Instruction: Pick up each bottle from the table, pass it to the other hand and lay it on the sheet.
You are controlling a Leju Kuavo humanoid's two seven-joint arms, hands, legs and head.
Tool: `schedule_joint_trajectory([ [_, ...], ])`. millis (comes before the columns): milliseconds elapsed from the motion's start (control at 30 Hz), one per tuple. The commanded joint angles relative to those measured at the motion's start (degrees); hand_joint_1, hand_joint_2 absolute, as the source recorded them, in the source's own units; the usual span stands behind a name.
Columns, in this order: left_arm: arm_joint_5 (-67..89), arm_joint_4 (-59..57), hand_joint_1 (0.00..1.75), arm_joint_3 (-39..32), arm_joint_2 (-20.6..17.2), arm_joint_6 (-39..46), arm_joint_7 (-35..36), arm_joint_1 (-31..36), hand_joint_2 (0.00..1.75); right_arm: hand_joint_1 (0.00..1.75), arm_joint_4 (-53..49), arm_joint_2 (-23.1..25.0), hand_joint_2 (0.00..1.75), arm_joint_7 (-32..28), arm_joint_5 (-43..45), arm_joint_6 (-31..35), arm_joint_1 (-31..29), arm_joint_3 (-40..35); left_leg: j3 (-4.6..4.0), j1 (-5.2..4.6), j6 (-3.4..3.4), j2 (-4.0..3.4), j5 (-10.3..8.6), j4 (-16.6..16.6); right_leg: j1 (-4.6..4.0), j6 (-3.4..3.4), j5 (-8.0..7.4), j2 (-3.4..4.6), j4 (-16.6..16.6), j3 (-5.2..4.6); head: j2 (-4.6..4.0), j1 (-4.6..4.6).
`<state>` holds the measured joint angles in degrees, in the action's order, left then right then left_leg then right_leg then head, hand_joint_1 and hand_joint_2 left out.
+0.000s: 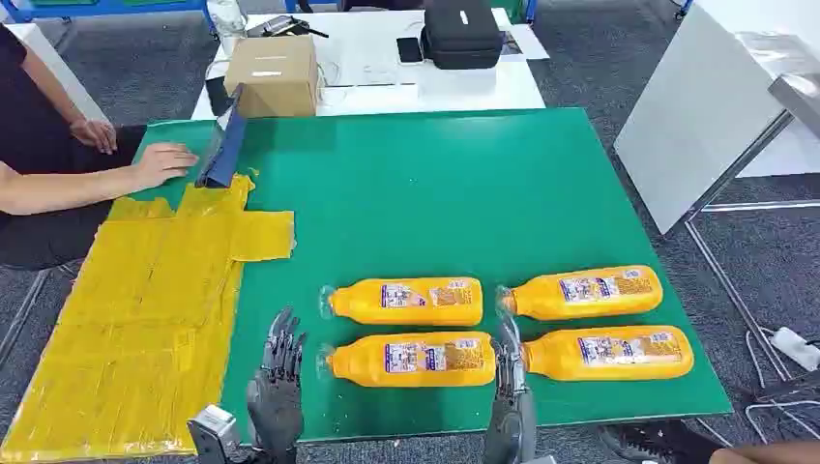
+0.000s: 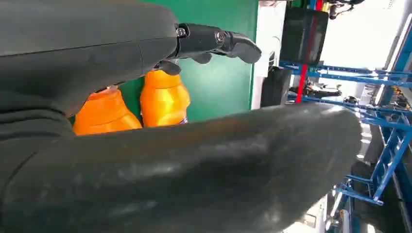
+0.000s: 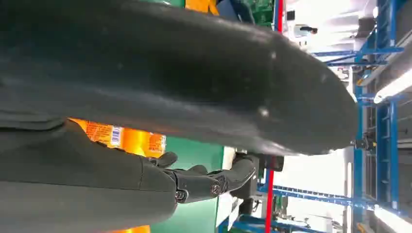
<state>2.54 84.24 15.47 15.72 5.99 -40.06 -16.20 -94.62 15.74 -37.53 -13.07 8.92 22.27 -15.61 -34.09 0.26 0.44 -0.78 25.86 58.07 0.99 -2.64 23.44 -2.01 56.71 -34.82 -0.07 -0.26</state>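
Bottles: four orange bottles lay on their sides in two rows of two on the green surface [image 1: 435, 184], caps toward the robot's left — far-left bottle [image 1: 408, 301], far-right bottle [image 1: 585, 292], near-left bottle [image 1: 414, 359], near-right bottle [image 1: 611, 352].
Left hand: the left hand [image 1: 278, 372] was over the near edge of the green surface, just left of the near-left bottle's cap and not touching it; its fingers [image 2: 214, 41] were stretched out and apart, holding nothing.
Right hand: the right hand [image 1: 509, 377] stood in the gap between the two near bottles, fingers [image 3: 209, 182] extended and empty; whether it brushed either bottle could not be told.
Sheet: a yellow sheet [image 1: 145, 309] lay over the left part of the surface, with no bottle on it.
Person: a person's hand [image 1: 162, 162] rested on the far-left corner of the surface, beside a tilted blue board [image 1: 223, 145].
Beyond: a cardboard box [image 1: 273, 75] and a black case [image 1: 461, 34] sat on a white table [image 1: 464, 87].
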Motion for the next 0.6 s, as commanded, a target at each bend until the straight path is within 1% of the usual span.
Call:
schedule_joint_trajectory([
  [33, -0.04, -2.22, 0.00, 0.32, 0.47, 0.12, 0.06, -0.41, 0.00, 0.00, 2.71, -1.14, 0.00, 0.33, 0.11, -0.13, -0.45, -0.41, 0.14, 0.02, -0.01, 0.01, 0.03, -0.05, -0.01, 0.06, 0.01, 0.10, -0.07, 0.14, 0.00, 0.00],
  [67, -0.65, -2.27, 0.00, -0.09, 0.69, -0.44, 0.06, -0.36, 0.00, 0.00, 0.63, -2.56, 0.00, 1.61, -5.00, 2.80, -0.15, -1.77, 0.27, 0.03, -0.02, 0.02, 0.06, -0.10, -0.02, 0.11, 0.04, 0.17, -0.11, 0.27, 0.00, 0.00],
  [100, -1.03, -1.61, 0.00, -0.26, 0.69, -1.09, 0.06, -0.60, 0.00, 0.00, -1.24, -4.31, 0.00, 4.63, -9.44, 5.59, -0.26, -3.64, 0.22, 0.04, -0.02, 0.02, 0.06, -0.06, -0.03, 0.10, 0.04, 0.15, -0.09, 0.23, 0.00, 0.00],
  [133, -1.01, -0.84, 0.00, -0.24, 0.65, -1.12, 0.06, -0.93, 0.00, 0.00, -2.50, -5.95, 0.00, 6.57, -11.64, 6.16, -0.62, -5.15, 0.37, 0.07, -0.03, 0.03, 0.11, -0.09, -0.05, 0.15, 0.08, 0.23, -0.13, 0.39, 0.00, 0.00],
  [167, -1.68, -0.40, 0.00, -0.57, 0.81, -1.81, 0.06, -1.18, 0.00, 0.00, -3.78, -8.06, 1.75, 9.04, -13.79, 6.48, -1.07, -7.09, 0.40, 0.07, -0.03, 0.01, 0.13, -0.09, -0.05, 0.16, 0.09, 0.26, -0.14, 0.41, 0.00, 0.00],
  [200, -1.65, 1.62, 0.00, -0.80, 0.91, -2.38, 0.06, -1.54, 0.00, 0.00, -4.56, -11.73, 1.75, 14.25, -19.84, 7.97, -2.10, -10.22, 0.40, 0.07, -0.02, -0.01, 0.14, -0.08, -0.05, 0.15, 0.09, 0.29, -0.13, 0.41, 0.00, 0.00],
  [267, -1.18, 3.19, 0.00, -1.66, 2.82, -2.55, 0.06, -2.30, 0.00, 0.00, -5.29, -14.17, 1.75, 17.53, -23.84, 11.59, -2.70, -12.20, 0.39, 0.08, 0.00, -0.09, 0.19, -0.01, -0.06, 0.14, 0.09, 0.39, -0.12, 0.39, 0.00, 0.00],
  [300, -0.57, 4.90, 0.00, -1.61, 3.21, -2.12, 0.06, -2.81, 0.00, 0.00, -5.79, -16.12, 1.75, 19.13, -24.30, 12.73, -3.62, -14.06, 0.12, 0.06, 0.02, -0.10, 0.10, 0.03, -0.05, 0.06, 0.01, 0.27, -0.06, 0.13, 0.00, 0.00],
  [367, -0.80, 7.53, 0.00, -1.60, 3.22, -2.26, 0.06, -3.52, 0.00, 0.00, -6.29, -18.08, 1.75, 21.98, -26.66, 15.43, -5.09, -15.81, 0.05, 0.04, 0.02, -0.11, 0.07, 0.04, -0.04, 0.04, -0.01, 0.24, -0.04, 0.07, 0.00, 0.00],
  [400, -1.14, 8.15, 0.00, -1.62, 3.17, -2.59, 0.06, -3.65, 0.00, 0.00, -6.40, -18.24, 1.75, 22.14, -26.56, 15.51, -5.39, -15.93, 0.17, 0.04, 0.02, -0.12, 0.12, 0.03, -0.03, 0.07, 0.02, 0.32, -0.06, 0.18, 0.00, 0.00],
  [433, -1.32, 8.93, 0.00, -1.69, 3.09, -2.91, 0.06, -3.90, 0.00, 0.00, -6.69, -18.35, 1.75, 22.16, -26.60, 16.09, -5.84, -16.09, 0.02, 0.01, 0.02, -0.07, 0.05, 0.04, 0.02, 0.04, -0.01, 0.18, -0.01, 0.04, 0.00, 0.02],
  [467, -0.87, 9.55, 0.00, -1.89, 3.26, -2.45, 0.06, -4.03, 0.00, 0.00, -6.93, -18.33, 1.75, 22.25, -26.67, 16.97, -6.18, -16.38, 0.16, 0.04, 0.02, -0.07, 0.11, 0.05, -0.01, 0.09, 0.03, 0.28, -0.04, 0.19, 0.00, 0.02],
  [533, -0.02, 9.79, 0.00, -1.68, 3.17, -1.31, 0.06, -4.00, 0.00, 0.00, -7.72, -18.11, 1.75, 21.97, -26.80, 18.58, -6.38, -17.22, 0.14, 0.05, 0.01, -0.15, 0.12, 0.07, -0.01, 0.10, 0.03, 0.35, 0.00, 0.15, 0.00, 0.00],
  [567, 1.09, 9.22, 0.00, -1.18, 2.83, 0.22, 0.06, -3.93, 0.00, 0.00, -8.10, -17.72, 1.75, 21.78, -26.87, 19.93, -6.32, -17.56, 0.07, 0.02, 0.00, -0.07, 0.06, 0.04, 0.01, 0.07, 0.01, 0.22, 0.00, 0.08, 0.00, 0.00],
  [600, 1.27, 8.82, 0.00, -0.88, 2.65, 0.56, 0.06, -3.88, 0.00, 0.00, -8.36, -17.52, 1.75, 21.77, -26.94, 20.55, -6.25, -17.76, 0.20, 0.05, -0.01, -0.06, 0.12, 0.06, -0.01, 0.12, 0.06, 0.29, 0.00, 0.22, 0.00, 0.00],
])
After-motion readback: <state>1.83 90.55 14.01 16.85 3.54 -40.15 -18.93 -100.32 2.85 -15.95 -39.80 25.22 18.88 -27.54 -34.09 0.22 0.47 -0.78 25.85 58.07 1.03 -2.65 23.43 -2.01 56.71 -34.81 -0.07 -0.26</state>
